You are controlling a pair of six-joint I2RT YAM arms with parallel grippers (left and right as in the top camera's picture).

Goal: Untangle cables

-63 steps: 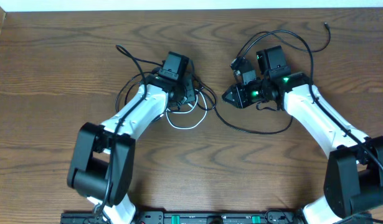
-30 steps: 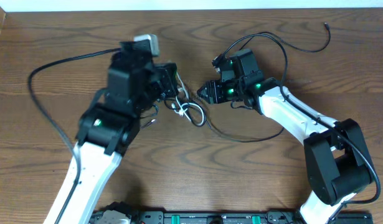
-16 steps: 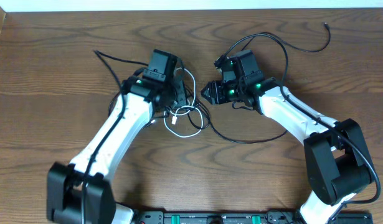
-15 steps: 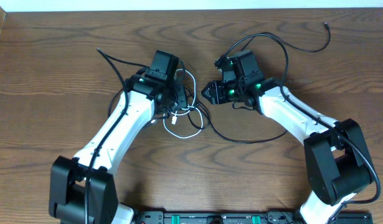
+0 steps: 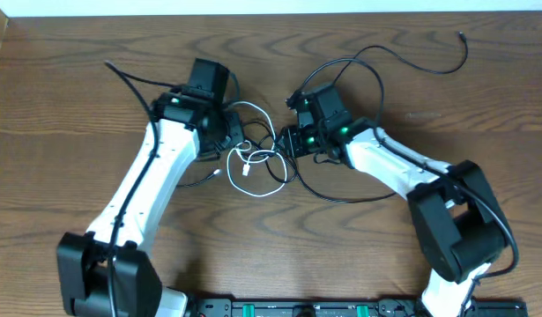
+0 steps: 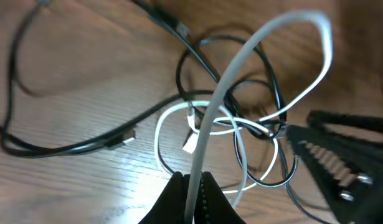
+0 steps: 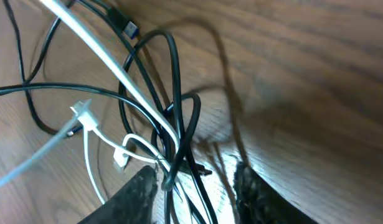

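Where the two cables tangle at mid-bench (image 5: 68,62), the white cord (image 6: 211,115) rises in a tall loop from the left hand (image 6: 191,183), which is clenched on it at the fingertips. Its remaining coils lie on the wood, interlaced with the black cord (image 7: 174,74). Strands of the black cord pass between the fingers of the right hand (image 7: 194,186), which stand apart, released.
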